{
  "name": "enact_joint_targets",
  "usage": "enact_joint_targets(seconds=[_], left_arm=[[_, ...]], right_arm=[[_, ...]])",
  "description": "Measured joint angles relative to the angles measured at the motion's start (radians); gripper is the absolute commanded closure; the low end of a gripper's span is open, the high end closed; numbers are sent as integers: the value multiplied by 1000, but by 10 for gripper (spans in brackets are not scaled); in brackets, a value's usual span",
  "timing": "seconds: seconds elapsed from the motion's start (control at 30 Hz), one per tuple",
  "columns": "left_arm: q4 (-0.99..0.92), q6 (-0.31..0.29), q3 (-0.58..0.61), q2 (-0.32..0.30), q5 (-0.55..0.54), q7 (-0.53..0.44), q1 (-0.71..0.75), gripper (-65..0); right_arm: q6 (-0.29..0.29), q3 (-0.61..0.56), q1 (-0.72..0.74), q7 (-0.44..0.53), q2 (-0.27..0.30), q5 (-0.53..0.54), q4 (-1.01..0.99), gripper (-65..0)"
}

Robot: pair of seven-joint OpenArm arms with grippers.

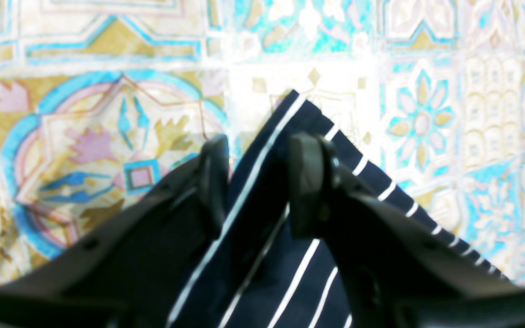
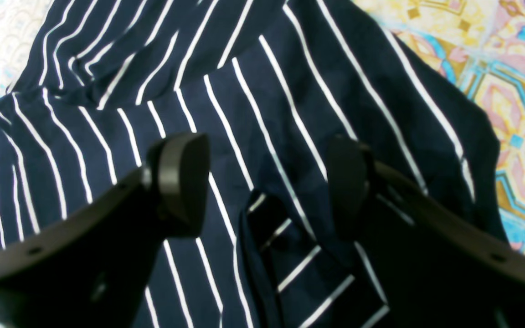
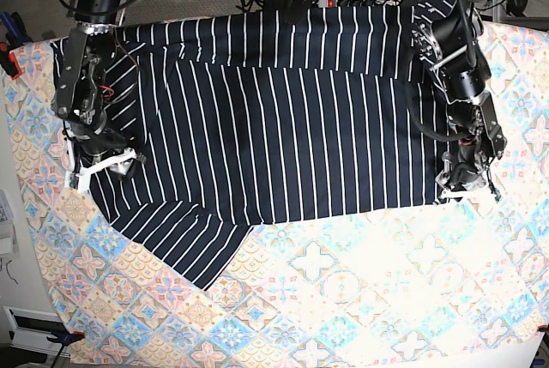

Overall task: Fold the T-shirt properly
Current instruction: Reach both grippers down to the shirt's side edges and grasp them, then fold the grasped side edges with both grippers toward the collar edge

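The large dark navy short-sleeved fabric T-shirt with thin white stripes (image 3: 274,119) lies spread flat on the pastel orange-and-blue patterned tablecloth (image 3: 343,299), its long axis running across the base view from side to side, stripes running front to back, with one sleeve flaring out toward the near left corner of that view. The left gripper (image 3: 467,181), on the base view's right, sits at the shirt's near corner on that side. In its wrist view the black fingers (image 1: 306,182) stand apart on either side of the pointed fabric corner; cloth runs between them, but whether the pads actually nip it I cannot tell, since a gap shows beside each. The right gripper (image 3: 101,165), on the base view's left, hangs over the body of the shirt near the sleeve, its jaws spread wide, with striped cloth and a small raised fold below them but nothing pinched. The relation that matters is that each arm stands at one end of the shirt's long axis, both toward its near edge. Judging from this, the next move is probably a lengthwise fold carried away from the near edge, and the left arm is the better placed, already at a corner, while the right must first find an edge.
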Motion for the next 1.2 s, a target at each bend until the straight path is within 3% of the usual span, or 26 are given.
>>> enact_joint_targets(seconds=[0.07, 0.2, 0.47, 0.73, 0.93, 1.2], left_arm=[[0, 4, 37, -3, 2, -5, 0, -163], [0, 3, 53, 3, -2, 2, 1, -5], [89, 0, 51, 24, -8, 106, 32, 0], [332, 8, 51, 22, -129, 178, 170, 0], [463, 4, 52, 21, -181, 190, 263, 0], [639, 2, 50, 19, -244, 248, 353, 0]], right_arm=[[0, 0, 0, 0, 0, 0, 0, -386], [0, 0, 0, 0, 0, 0, 0, -386], [0, 0, 3, 0, -3, -1, 0, -386], [0, -14, 96, 2, 7, -4, -55, -385], [-1, -108, 234, 4, 69, -5, -232, -385], [1, -282, 412, 156, 164, -7, -529, -387]])
